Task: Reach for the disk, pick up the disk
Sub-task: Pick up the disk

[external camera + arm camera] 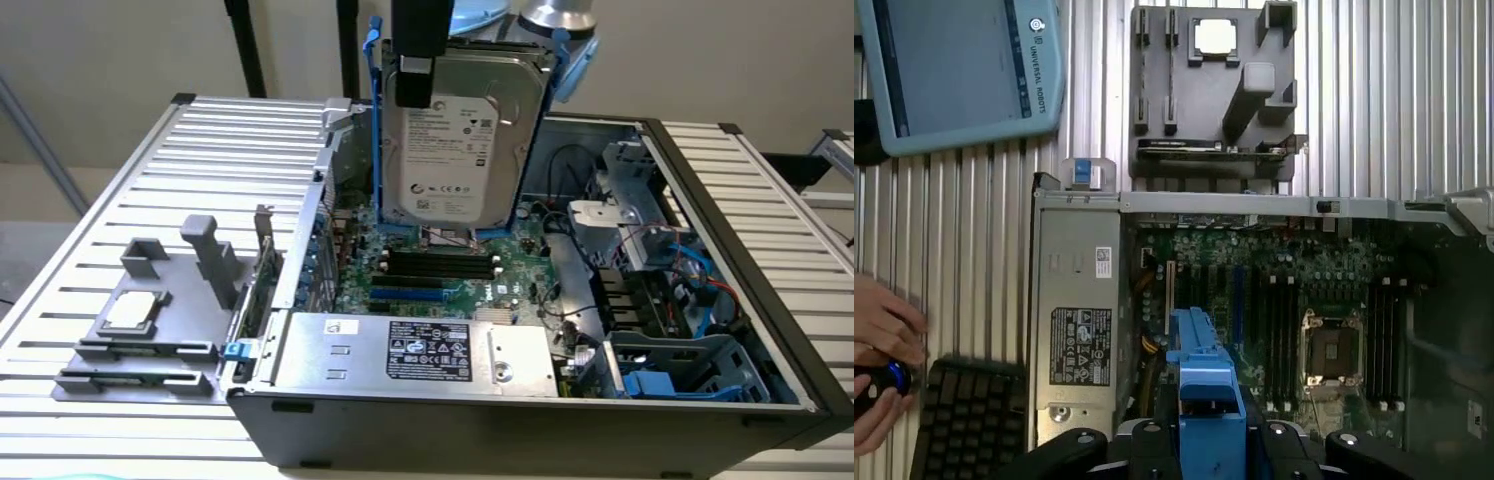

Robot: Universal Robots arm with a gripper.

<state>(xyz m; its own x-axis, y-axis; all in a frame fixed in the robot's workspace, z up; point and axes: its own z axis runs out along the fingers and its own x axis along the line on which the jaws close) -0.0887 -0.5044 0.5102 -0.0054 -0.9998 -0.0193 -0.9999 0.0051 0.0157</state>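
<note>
Disk (461, 140) is up in the air, hanging on edge above the open computer case (721, 300), label facing the exterior camera, blue bracket (378, 130) running down both long sides. Its lower edge sits over the motherboard (441, 265), roughly above the RAM slots.

Gripper (1206, 425) is pinched on the disk — in the wrist view I see the blue plastic between the black fingers (1144, 440), with the board and CPU socket (1332, 350) straight below. In the exterior view the black finger comes down over the top edge of the drive near the exterior view's left corner.

So from what I see the pick is effectively made; the disk hangs clear of the drive cage (681, 370).

My read on the risks:
- Grip is on the flat face of the drive body near one corner, not on the bracket's side rail. The flat face could slide in the fingers, and the drive drops onto the board.
- Off-centre hold means the drive could swing or rotate in the fingers on any quick move.
- Loose cables (707, 275) at the exterior view's right could snag a low swing.
- A person's hand (879, 350) is beside the keyboard (969, 420) near the case — I'd want it clear of the arm.

Grey fixture (147, 310) with the small chip sits untouched on the slatted table (80, 240).
</note>
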